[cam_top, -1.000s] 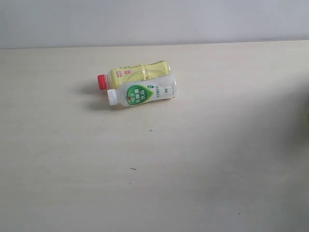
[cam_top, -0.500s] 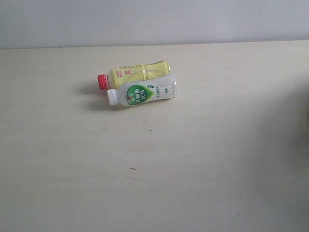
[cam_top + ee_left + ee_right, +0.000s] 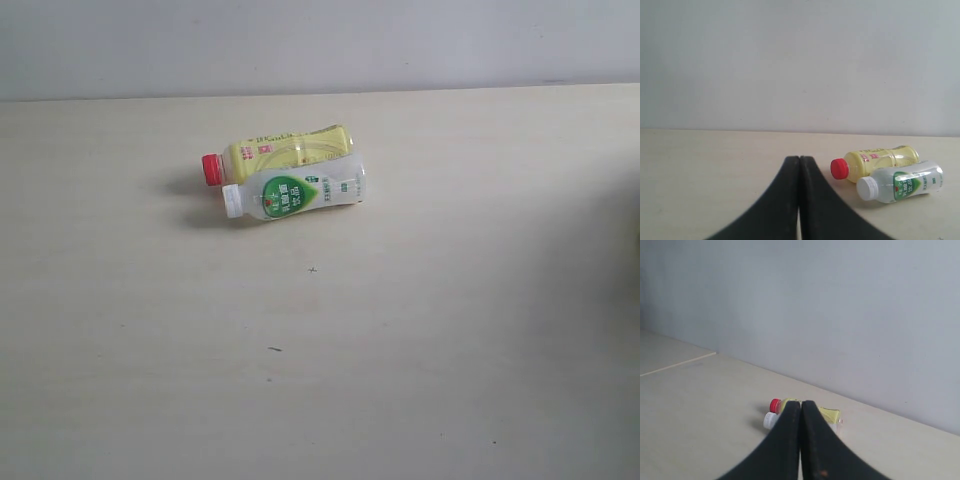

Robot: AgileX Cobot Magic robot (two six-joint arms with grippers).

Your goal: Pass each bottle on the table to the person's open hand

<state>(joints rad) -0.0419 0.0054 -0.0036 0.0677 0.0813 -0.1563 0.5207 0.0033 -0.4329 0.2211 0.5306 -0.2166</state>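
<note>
A yellow bottle [image 3: 285, 153] and a white bottle [image 3: 295, 194] are seen lying side by side, touching, on the table [image 3: 400, 350]. Both are yet to be handed over. The left hand [image 3: 799, 165] and right hand [image 3: 801, 409] are closed tight and empty.

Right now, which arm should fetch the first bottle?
Left, probably. The left hand sees the yellow red-capped plastic bottle and white green-labelled plastic bottle near and large; the right hand sees them small, farther off.
</note>
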